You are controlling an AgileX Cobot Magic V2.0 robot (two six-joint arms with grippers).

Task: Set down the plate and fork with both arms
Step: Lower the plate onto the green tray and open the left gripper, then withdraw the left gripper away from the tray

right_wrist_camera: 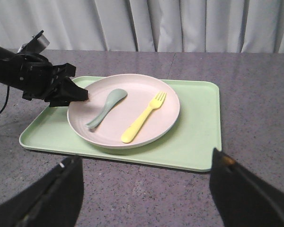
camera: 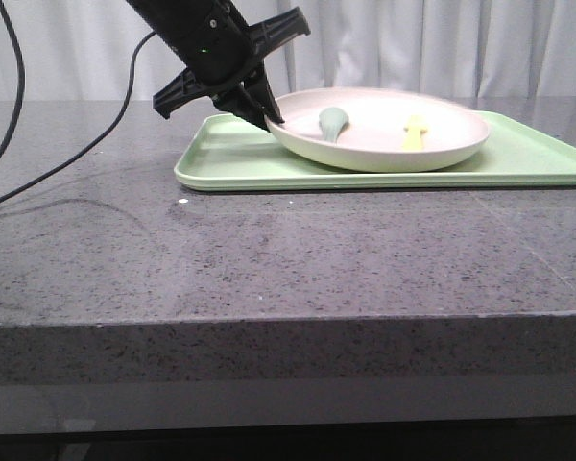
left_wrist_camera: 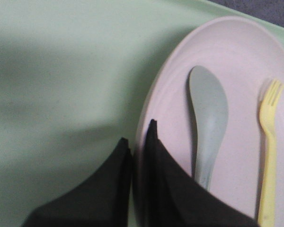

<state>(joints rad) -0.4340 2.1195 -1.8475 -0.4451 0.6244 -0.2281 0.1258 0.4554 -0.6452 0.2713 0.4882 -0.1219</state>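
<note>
From the front, the left gripper (camera: 266, 117) is down at the near-left rim of the plate (camera: 384, 144), which sits on the tray (camera: 269, 168) with the spoon (camera: 332, 123) and the fork (camera: 415, 133) lying in it; the right arm isn't in this shot. Left wrist view now: the fingers (left_wrist_camera: 154, 156) are pinched narrow with the plate (left_wrist_camera: 236, 61) rim between them, one pad inside the rim, the other outside over the tray (left_wrist_camera: 61, 71), spoon (left_wrist_camera: 207, 123) and fork (left_wrist_camera: 269, 146) just beyond. To lift well, I'd say keep the plate level and rise slowly, or both utensils slide. Over to the right wrist: the right gripper (right_wrist_camera: 144, 189) hangs wide apart and empty, well back from the tray (right_wrist_camera: 199, 123), looking at the plate (right_wrist_camera: 151, 90), with the fork (right_wrist_camera: 144, 117) beside the spoon (right_wrist_camera: 105, 108). The left gripper (right_wrist_camera: 80, 93) shows clamped at the plate's edge.
</note>
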